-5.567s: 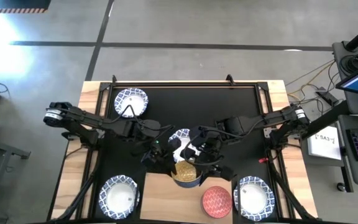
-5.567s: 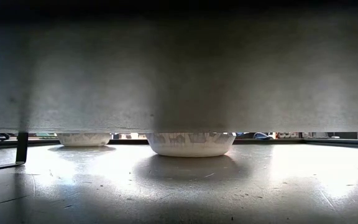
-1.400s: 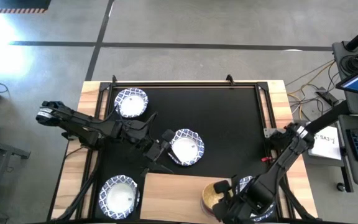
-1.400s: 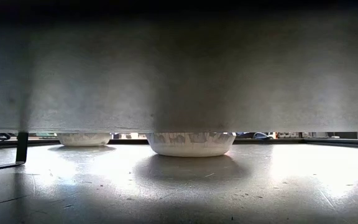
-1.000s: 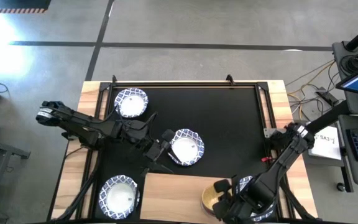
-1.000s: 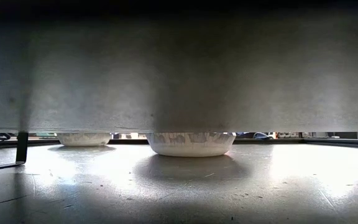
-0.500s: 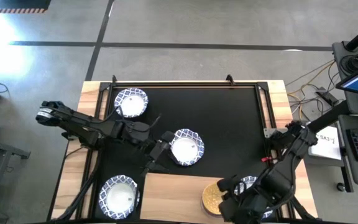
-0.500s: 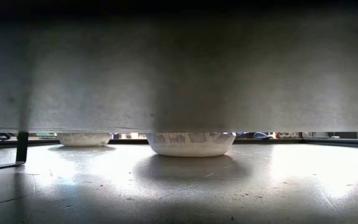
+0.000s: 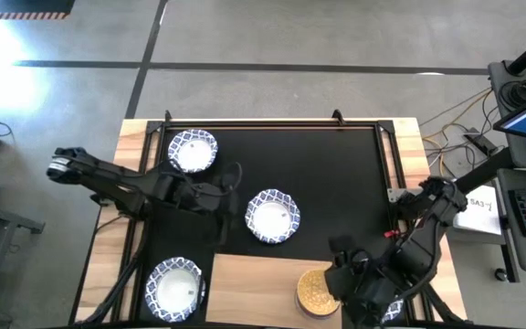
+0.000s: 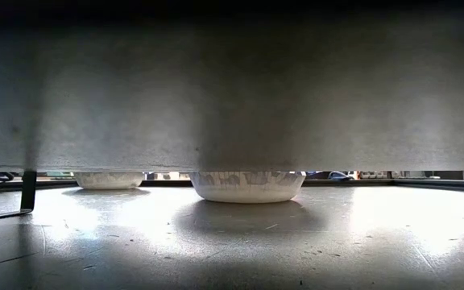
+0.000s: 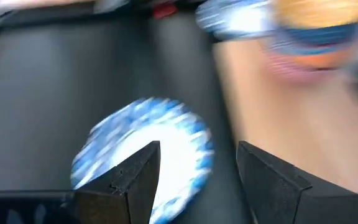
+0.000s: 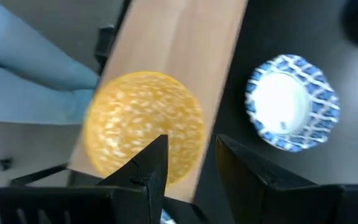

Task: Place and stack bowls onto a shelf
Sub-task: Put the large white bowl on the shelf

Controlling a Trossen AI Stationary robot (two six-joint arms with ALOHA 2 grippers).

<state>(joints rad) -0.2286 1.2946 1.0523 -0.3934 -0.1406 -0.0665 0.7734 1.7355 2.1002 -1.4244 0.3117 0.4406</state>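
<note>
A yellow-gold bowl [image 9: 315, 292] sits on top of a small stack at the right end of the light-wood shelf [image 9: 254, 283]; in the left wrist view the stack [image 11: 316, 31] shows blue and red below the yellow. My right gripper [image 9: 336, 277] hovers open just right of it, its fingers [image 12: 151, 165] above the bowl [image 12: 145, 124] with nothing between them. A white bowl with a blue rim [image 9: 273, 217] rests on the black mat at mid-table. My left gripper [image 9: 234, 212] stands open just left of that bowl [image 11: 142, 149], apart from it.
More blue-rimmed white bowls rest on the mat: far left [image 9: 193, 151], near left [image 9: 175, 286], and one near right [image 9: 389, 309], mostly hidden under my right arm. The low view shows the middle bowl [image 10: 246, 185] and another [image 10: 109, 180].
My right gripper has drawn back from the yellow-gold bowl toward the table's right and far side; the bowl stays on the stack and now shows whole. My left gripper has pulled back a little toward the table's left edge, away from the middle bowl.
</note>
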